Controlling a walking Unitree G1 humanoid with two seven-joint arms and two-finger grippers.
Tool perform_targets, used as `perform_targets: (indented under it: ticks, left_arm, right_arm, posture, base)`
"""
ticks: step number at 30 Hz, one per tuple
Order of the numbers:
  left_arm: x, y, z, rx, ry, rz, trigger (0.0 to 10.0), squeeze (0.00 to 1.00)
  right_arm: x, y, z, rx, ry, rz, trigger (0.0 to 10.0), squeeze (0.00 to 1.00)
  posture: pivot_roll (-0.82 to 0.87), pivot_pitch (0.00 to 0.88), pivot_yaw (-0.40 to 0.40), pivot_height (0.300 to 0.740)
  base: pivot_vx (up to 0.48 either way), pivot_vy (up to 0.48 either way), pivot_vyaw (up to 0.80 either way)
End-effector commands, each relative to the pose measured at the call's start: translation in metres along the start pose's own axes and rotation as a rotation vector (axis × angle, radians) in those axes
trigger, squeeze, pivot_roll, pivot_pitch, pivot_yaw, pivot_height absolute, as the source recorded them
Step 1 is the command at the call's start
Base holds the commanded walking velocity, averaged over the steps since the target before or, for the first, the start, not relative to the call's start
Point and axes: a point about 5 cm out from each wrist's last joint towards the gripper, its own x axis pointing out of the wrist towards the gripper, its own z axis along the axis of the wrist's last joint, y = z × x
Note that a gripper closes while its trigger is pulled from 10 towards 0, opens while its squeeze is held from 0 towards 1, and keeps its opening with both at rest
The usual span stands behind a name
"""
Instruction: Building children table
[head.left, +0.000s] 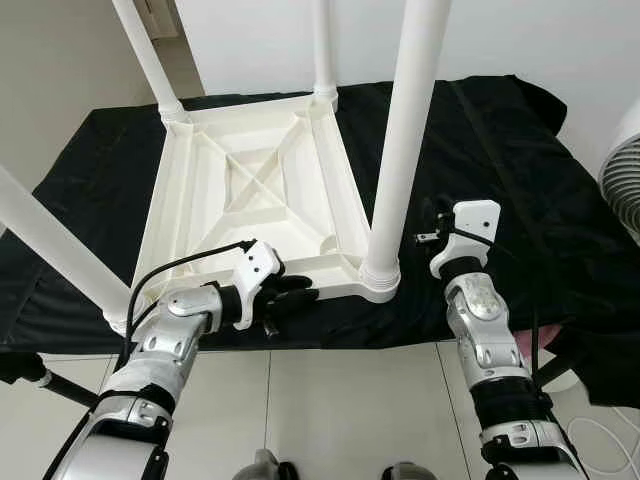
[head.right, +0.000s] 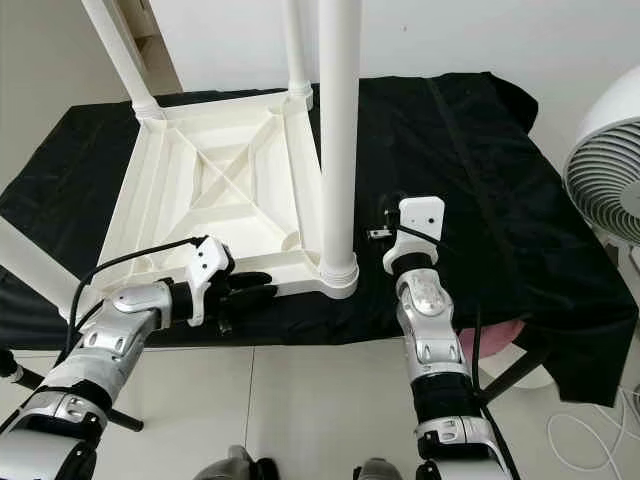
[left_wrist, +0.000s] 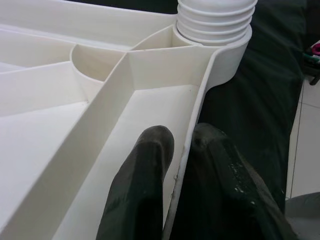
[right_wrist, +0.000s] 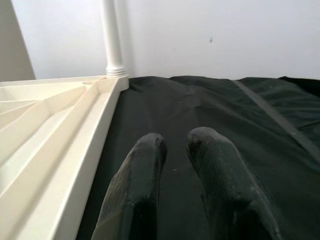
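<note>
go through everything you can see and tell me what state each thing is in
Table top: upside down on the black cloth.
Four legs: fitted in the corners, pointing up.
Left gripper: shut on the table top's near rim.
Right gripper: empty, over the cloth.

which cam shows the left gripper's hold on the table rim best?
Left wrist view: the left gripper has one finger inside and one outside the white table rim, close up, near the corner leg. Both eye views show the gripper at the near edge from above, the pinch itself hidden. The right wrist view shows the table's right side.
</note>
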Motion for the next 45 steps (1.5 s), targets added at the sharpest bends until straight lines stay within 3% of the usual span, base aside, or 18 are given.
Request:
perform_targets:
  ticks: [1, 11, 12, 14, 15, 16, 17, 18, 19, 29, 30, 31, 32, 33, 34, 37, 38, 45]
  left_arm:
    - [-0.011, 0.025, -0.01, -0.019, 0.06, 0.419, 0.0, 0.0]
    - [-0.017, 0.046, -0.006, 0.025, 0.11, 0.53, 0.0, 0.0]
    - [-0.021, 0.05, -0.004, 0.041, 0.116, 0.546, 3.3, 0.0]
    - [-0.022, 0.052, -0.004, 0.047, 0.119, 0.558, 3.3, 0.0]
    - [-0.023, 0.053, -0.003, 0.056, 0.119, 0.566, 8.3, 0.0]
    - [-0.023, 0.054, -0.002, 0.056, 0.116, 0.566, 10.0, 0.0]
    - [-0.024, 0.054, -0.001, 0.054, 0.11, 0.561, 10.0, 0.53]
    - [-0.024, 0.054, 0.001, 0.05, 0.099, 0.557, 10.0, 1.0]
    - [-0.024, 0.054, 0.002, 0.053, 0.095, 0.557, 10.0, 1.0]
    - [-0.021, 0.041, 0.023, 0.117, 0.037, 0.466, 10.0, 1.0]
    - [-0.021, 0.039, 0.026, 0.1, 0.019, 0.455, 10.0, 0.9]
    - [-0.021, 0.039, 0.026, 0.1, 0.019, 0.455, 10.0, 0.9]
    - [-0.022, 0.034, 0.031, 0.083, -0.009, 0.441, 10.0, 0.32]
    - [-0.022, 0.031, 0.034, 0.071, -0.027, 0.433, 10.0, 0.32]
    - [-0.022, 0.029, 0.037, 0.055, -0.037, 0.428, 10.0, 0.1]
    - [-0.022, 0.026, 0.039, 0.041, -0.047, 0.422, 10.0, 0.1]
    - [-0.022, 0.022, 0.042, 0.035, -0.049, 0.411, 10.0, 0.0]
    - [-0.021, -0.004, 0.05, 0.018, -0.074, 0.379, 10.0, 0.0]
  right_arm:
    - [-0.004, -0.002, -0.004, 0.01, 0.025, -0.007, 10.0, 0.0]
    - [-0.016, -0.019, -0.004, -0.01, 0.048, -0.022, 10.0, 0.0]
    - [-0.019, -0.025, -0.005, -0.014, 0.058, -0.021, 10.0, 0.0]
    - [-0.021, -0.028, -0.006, -0.013, 0.065, -0.022, 10.0, 0.0]
    - [-0.022, -0.03, -0.005, -0.012, 0.068, -0.019, 10.0, 0.0]
    - [-0.023, -0.032, -0.005, -0.008, 0.068, -0.01, 10.0, 0.0]
    - [-0.024, -0.034, -0.004, -0.001, 0.069, 0.001, 10.0, 0.0]
    - [-0.025, -0.035, -0.004, 0.005, 0.07, 0.011, 10.0, 0.2]
    - [-0.026, -0.037, -0.003, 0.013, 0.07, 0.017, 10.0, 1.0]
    - [-0.032, -0.037, 0.013, 0.037, 0.033, 0.214, 10.0, 1.0]
    - [-0.033, -0.037, 0.014, 0.045, 0.04, 0.249, 10.0, 1.0]
    - [-0.033, -0.037, 0.014, 0.045, 0.04, 0.249, 10.0, 1.0]
    - [-0.032, -0.037, 0.016, 0.047, 0.05, 0.298, 10.0, 0.0]
    - [-0.032, -0.037, 0.017, 0.048, 0.057, 0.331, 10.0, 0.0]
    - [-0.032, -0.037, 0.018, 0.055, 0.065, 0.369, 10.0, 0.0]
    - [-0.032, -0.035, 0.019, 0.055, 0.074, 0.412, 10.0, 0.0]
    - [-0.031, -0.033, 0.02, 0.064, 0.084, 0.466, 10.0, 0.0]
    - [-0.025, -0.023, 0.025, 0.067, 0.121, 0.713, 10.0, 0.0]
  posture:
    - [-0.12, 0.074, 0.134, 0.74]
    - [-0.14, 0.092, 0.137, 0.74]
    - [-0.13, 0.099, 0.136, 0.74]
    - [-0.13, 0.099, 0.136, 0.74]
    - [-0.13, 0.103, 0.133, 0.74]
    - [-0.13, 0.103, 0.133, 0.74]
    - [-0.13, 0.106, 0.132, 0.74]
    - [-0.13, 0.106, 0.132, 0.74]
    - [-0.13, 0.109, 0.13, 0.74]
    - [-0.12, 0.123, 0.115, 0.74]
    - [-0.12, 0.125, 0.112, 0.74]
    - [-0.12, 0.125, 0.112, 0.74]
    - [-0.11, 0.126, 0.109, 0.74]
    - [-0.11, 0.126, 0.109, 0.74]
    - [-0.11, 0.127, 0.104, 0.74]
    - [-0.11, 0.127, 0.104, 0.74]
    - [-0.11, 0.128, 0.102, 0.74]
    - [-0.1, 0.12, 0.087, 0.74]
  base:
    - [0.0, 0.0, 0.0]
    - [0.0, 0.0, 0.0]
    - [0.0, 0.0, 0.0]
    - [0.0, 0.0, 0.0]
    - [0.0, 0.0, 0.0]
    - [0.0, 0.0, 0.0]
    - [0.0, 0.0, 0.0]
    - [0.0, 0.0, 0.0]
    - [0.0, 0.0, 0.0]
    - [0.0, 0.0, 0.0]
    - [0.0, 0.0, 0.0]
    - [0.0, 0.0, 0.0]
    - [0.0, 0.0, 0.0]
    - [0.0, 0.0, 0.0]
    - [0.0, 0.0, 0.0]
    - [0.0, 0.0, 0.0]
    - [0.0, 0.0, 0.0]
    - [0.0, 0.0, 0.0]
